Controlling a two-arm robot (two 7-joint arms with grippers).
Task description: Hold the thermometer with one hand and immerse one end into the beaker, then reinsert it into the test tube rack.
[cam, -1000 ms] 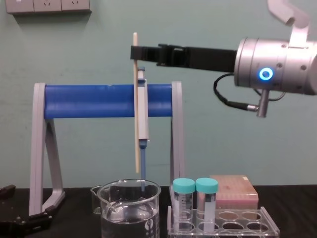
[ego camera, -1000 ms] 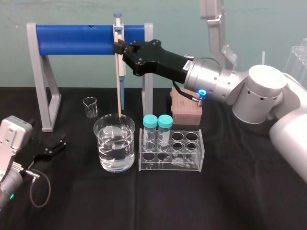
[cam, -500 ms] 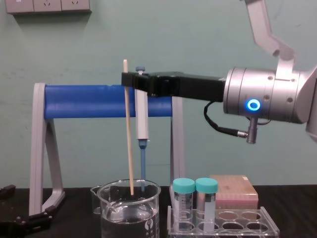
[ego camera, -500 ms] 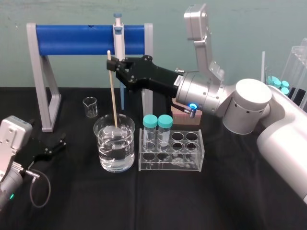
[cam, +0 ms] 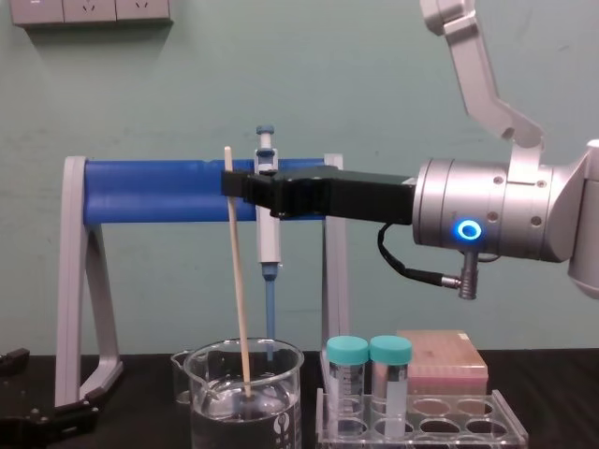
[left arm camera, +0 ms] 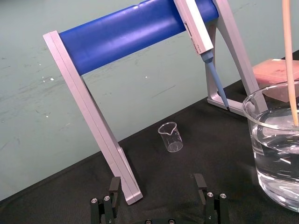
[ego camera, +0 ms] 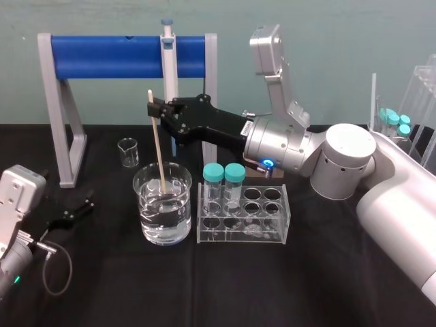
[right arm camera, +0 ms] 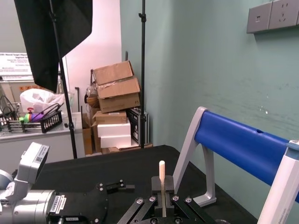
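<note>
The thermometer (ego camera: 157, 146) stands nearly upright, its top leaning a little to the robot's left; its lower end is down inside the beaker (ego camera: 178, 218), at about the surface of the water, and I cannot tell whether the tip is wet; the right gripper (ego camera: 153, 110) is clamped on the rod just below its top end, reaching in level from the right with its blue ring lit; in the chest view the thermometer (cam: 237, 271) crosses in front of the blue bar and drops past the beaker's rim (cam: 211, 412); just beside the beaker, on the right, sits the test tube rack (ego camera: 272, 228) with two teal-capped tubes (ego camera: 213, 184) in its back row; behind stands a blue-barred stand (ego camera: 122, 56) with a pipette (ego camera: 167, 65) hanging from it, a small beaker (ego camera: 128, 152) near its foot, and a pink box (cam: 440, 360) behind the rack; the left gripper (ego camera: 78, 208) lies on the black table (ego camera: 272, 286) well to the left, fingers spread and holding nothing.
</note>
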